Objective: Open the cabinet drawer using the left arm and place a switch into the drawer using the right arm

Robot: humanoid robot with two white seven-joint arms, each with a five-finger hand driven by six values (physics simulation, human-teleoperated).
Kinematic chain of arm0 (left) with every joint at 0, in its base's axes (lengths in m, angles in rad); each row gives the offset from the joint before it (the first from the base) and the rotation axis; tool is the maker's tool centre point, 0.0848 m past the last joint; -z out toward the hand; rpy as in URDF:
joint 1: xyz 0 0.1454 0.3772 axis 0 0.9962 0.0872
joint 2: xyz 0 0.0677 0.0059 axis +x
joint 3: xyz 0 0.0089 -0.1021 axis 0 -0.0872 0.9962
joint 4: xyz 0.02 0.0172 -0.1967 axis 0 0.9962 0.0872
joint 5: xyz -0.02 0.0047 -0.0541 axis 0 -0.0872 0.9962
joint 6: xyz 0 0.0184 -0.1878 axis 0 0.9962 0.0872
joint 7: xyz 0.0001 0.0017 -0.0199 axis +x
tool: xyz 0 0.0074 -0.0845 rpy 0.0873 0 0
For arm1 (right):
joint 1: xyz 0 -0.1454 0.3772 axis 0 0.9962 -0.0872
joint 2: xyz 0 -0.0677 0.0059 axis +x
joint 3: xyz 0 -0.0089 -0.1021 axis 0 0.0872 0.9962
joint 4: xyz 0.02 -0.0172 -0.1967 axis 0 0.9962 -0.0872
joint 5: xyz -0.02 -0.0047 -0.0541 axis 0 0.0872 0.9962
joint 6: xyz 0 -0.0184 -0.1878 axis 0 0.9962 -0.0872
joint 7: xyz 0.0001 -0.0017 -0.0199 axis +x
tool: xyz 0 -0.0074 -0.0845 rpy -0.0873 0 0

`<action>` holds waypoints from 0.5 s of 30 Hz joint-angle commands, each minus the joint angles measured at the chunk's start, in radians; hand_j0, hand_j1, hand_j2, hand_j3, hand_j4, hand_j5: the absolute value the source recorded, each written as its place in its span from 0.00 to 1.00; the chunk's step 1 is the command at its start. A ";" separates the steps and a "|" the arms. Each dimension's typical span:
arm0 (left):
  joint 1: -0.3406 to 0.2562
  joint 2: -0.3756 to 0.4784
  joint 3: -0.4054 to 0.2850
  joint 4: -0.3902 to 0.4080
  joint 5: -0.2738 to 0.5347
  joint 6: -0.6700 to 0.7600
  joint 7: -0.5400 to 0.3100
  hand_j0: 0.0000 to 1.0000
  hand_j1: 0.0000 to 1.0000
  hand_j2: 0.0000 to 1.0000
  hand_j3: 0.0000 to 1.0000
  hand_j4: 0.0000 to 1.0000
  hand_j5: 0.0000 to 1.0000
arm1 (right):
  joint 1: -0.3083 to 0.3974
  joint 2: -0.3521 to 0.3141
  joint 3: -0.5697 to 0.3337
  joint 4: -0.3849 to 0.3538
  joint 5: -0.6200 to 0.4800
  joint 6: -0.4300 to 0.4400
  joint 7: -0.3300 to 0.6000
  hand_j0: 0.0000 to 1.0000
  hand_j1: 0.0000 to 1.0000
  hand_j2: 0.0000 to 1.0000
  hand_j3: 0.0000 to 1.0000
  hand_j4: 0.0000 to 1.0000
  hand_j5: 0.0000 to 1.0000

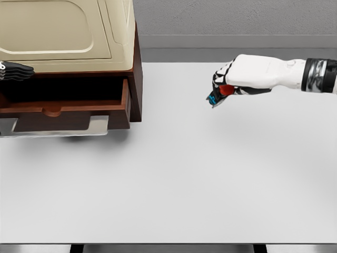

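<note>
Your right hand (224, 87), upper right of frame, is clamped on the switch (220, 93), which looks small, light, rigid and slick, so keep gripping its middle toward the open drawer (63, 108) at left.

White table (174, 184) filled most of the view, matte top, evenly lit, only soft shadows. Near edge of the tabletop ran along the bottom of the frame, with two dark supports (77, 248) showing just beneath it, one left and one right. Far edge of the table met a grey band (237, 54) running across behind it, slightly darker than the wall (237, 16) above. Wall was plain grey with a faint mottled texture, with a thin lighter ledge line between wall and band. Light was diffuse, direction hard to tell.
</note>
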 commanded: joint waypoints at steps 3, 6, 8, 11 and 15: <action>0.000 0.002 0.001 0.000 0.008 0.002 0.000 1.00 1.00 1.00 1.00 1.00 1.00 | -0.005 0.034 0.002 0.000 -0.008 0.003 0.000 0.35 0.35 0.35 0.35 0.35 0.35; 0.000 0.002 0.001 0.000 0.006 0.002 0.000 1.00 1.00 1.00 1.00 1.00 1.00 | -0.020 0.069 0.003 0.000 -0.008 0.003 0.000 0.35 0.35 0.35 0.35 0.35 0.35; 0.000 0.002 0.001 0.000 0.006 0.002 0.000 1.00 1.00 1.00 1.00 1.00 1.00 | -0.032 0.094 0.003 0.001 -0.008 0.003 0.000 0.35 0.35 0.35 0.35 0.35 0.35; 0.000 0.001 0.001 0.000 0.006 0.002 0.000 1.00 1.00 1.00 1.00 1.00 1.00 | -0.067 0.129 0.032 0.001 -0.008 0.003 0.000 0.35 0.35 0.35 0.35 0.35 0.35; 0.000 0.000 0.001 0.000 0.006 0.000 0.000 1.00 1.00 1.00 1.00 1.00 1.00 | -0.118 0.172 0.084 0.001 -0.008 0.003 0.000 0.35 0.35 0.35 0.35 0.35 0.35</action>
